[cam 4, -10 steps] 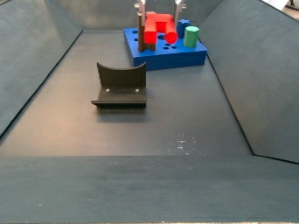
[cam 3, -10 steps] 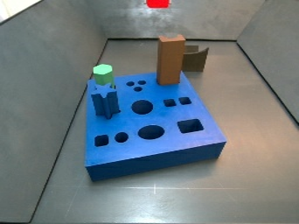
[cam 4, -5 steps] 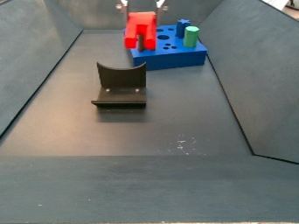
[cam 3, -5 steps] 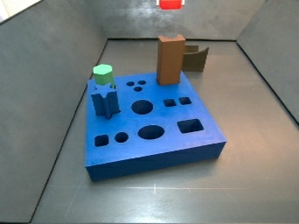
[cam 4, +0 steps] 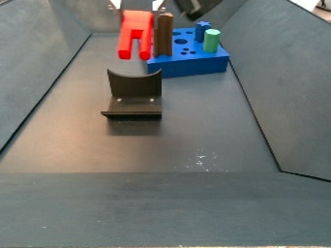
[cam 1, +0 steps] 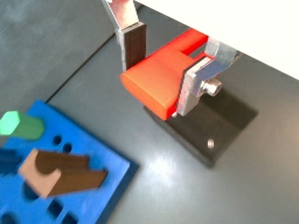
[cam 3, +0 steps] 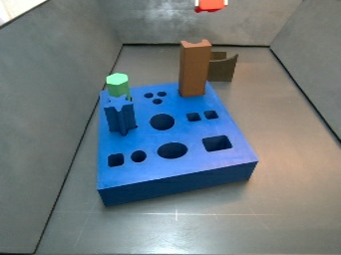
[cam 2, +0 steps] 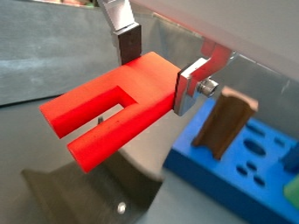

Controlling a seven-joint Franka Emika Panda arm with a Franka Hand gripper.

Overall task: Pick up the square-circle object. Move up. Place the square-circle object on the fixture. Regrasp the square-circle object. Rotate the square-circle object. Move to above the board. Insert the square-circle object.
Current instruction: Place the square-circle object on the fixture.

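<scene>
In both wrist views the claw (cam 1: 163,59) is squeezing the square-circle object (cam 1: 163,77) between its two flat silver fingers (cam 1: 198,80), so the claw is closed on this bright red piece. In a wrist view the red piece (cam 2: 114,119) is sticking out from the claw (cam 2: 158,63) and is showing a slot cut into its far end, like a fork with two legs. Under it the dark fixture (cam 1: 212,125) is sitting on the grey floor, and the red piece is not touching it. In a side view the fixture (cam 4: 132,94) is standing nearest to us, and the red piece (cam 4: 135,31) is hanging in the air above and just behind it, with the claw (cam 4: 146,14) at the top edge of the picture. Farther back the blue board (cam 4: 189,57) is lying on the floor. In a side view the board (cam 3: 173,141) is carrying a tall brown block (cam 3: 194,68) and a green-topped peg (cam 3: 118,87), and only a bit of red (cam 3: 210,5) is peeking in at the top edge.
</scene>
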